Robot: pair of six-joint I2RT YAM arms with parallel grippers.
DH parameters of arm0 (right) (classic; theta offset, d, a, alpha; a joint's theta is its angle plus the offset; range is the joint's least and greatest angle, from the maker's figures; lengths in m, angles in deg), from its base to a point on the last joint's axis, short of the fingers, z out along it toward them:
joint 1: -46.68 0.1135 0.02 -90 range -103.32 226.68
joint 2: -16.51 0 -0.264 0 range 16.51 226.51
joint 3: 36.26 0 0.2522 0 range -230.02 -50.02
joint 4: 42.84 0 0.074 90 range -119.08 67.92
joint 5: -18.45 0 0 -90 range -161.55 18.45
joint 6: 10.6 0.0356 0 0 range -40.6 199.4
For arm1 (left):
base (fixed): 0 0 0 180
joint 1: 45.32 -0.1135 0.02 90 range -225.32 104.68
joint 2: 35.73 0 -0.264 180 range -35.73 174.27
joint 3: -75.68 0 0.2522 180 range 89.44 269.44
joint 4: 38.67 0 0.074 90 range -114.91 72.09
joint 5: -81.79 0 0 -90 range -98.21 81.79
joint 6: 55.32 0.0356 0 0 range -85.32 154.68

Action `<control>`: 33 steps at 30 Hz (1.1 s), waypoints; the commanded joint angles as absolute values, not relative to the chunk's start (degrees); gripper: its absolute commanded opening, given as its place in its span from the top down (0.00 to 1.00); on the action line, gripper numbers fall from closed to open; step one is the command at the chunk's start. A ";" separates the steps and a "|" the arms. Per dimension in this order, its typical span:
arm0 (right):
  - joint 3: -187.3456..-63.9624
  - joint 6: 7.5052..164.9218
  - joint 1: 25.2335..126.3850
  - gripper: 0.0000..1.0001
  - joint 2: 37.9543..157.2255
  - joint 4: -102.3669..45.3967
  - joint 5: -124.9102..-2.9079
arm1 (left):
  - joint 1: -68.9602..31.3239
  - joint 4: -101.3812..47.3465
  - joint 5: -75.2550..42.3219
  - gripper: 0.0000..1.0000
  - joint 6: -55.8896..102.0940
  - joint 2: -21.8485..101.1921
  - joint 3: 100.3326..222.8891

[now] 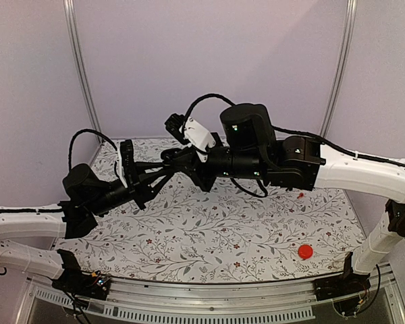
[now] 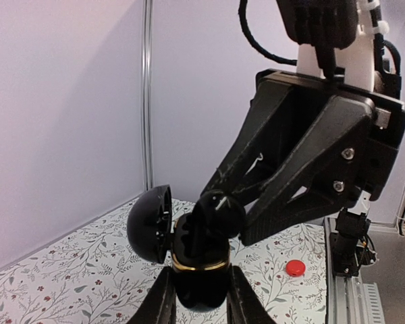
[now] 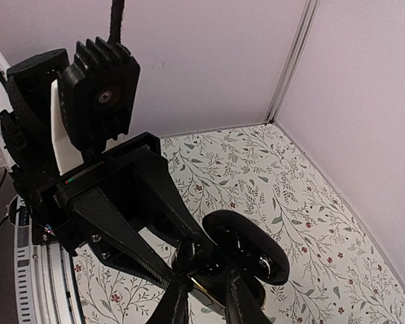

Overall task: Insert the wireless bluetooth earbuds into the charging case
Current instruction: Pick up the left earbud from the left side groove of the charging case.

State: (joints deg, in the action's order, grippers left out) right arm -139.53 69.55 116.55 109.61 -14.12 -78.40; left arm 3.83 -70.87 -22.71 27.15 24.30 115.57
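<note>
Top external view: the left gripper (image 1: 167,167) and right gripper (image 1: 177,156) meet tip to tip above the rear middle of the floral table (image 1: 256,229). A red disc (image 1: 305,252) lies near the table's right front edge. Left wrist view: the left gripper is clamped on the lower half of the charging case (image 2: 201,283), held upright in the air. The case is glossy black and rounded, with a gold ring (image 2: 201,264) at its mouth and the lid (image 2: 150,224) hinged open to the left. The right gripper's tips pinch a rounded black earbud (image 2: 218,202) at the mouth. Right wrist view: the lid shows as a glossy dome beside the fingers.
</note>
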 commanded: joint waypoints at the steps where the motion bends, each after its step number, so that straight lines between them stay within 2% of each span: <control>1: -141.42 69.99 116.85 0.81 109.94 -15.79 -79.90 | 4.78 -72.29 -22.98 0.78 27.39 24.21 116.60; 22: -142.61 69.73 116.29 0.81 110.82 -15.93 -81.48 | 5.31 -71.91 -23.00 0.78 27.60 24.48 116.97; 33: -138.44 70.08 116.03 0.81 106.44 -15.31 -79.05 | 5.34 -72.11 -21.74 0.78 27.46 24.36 116.81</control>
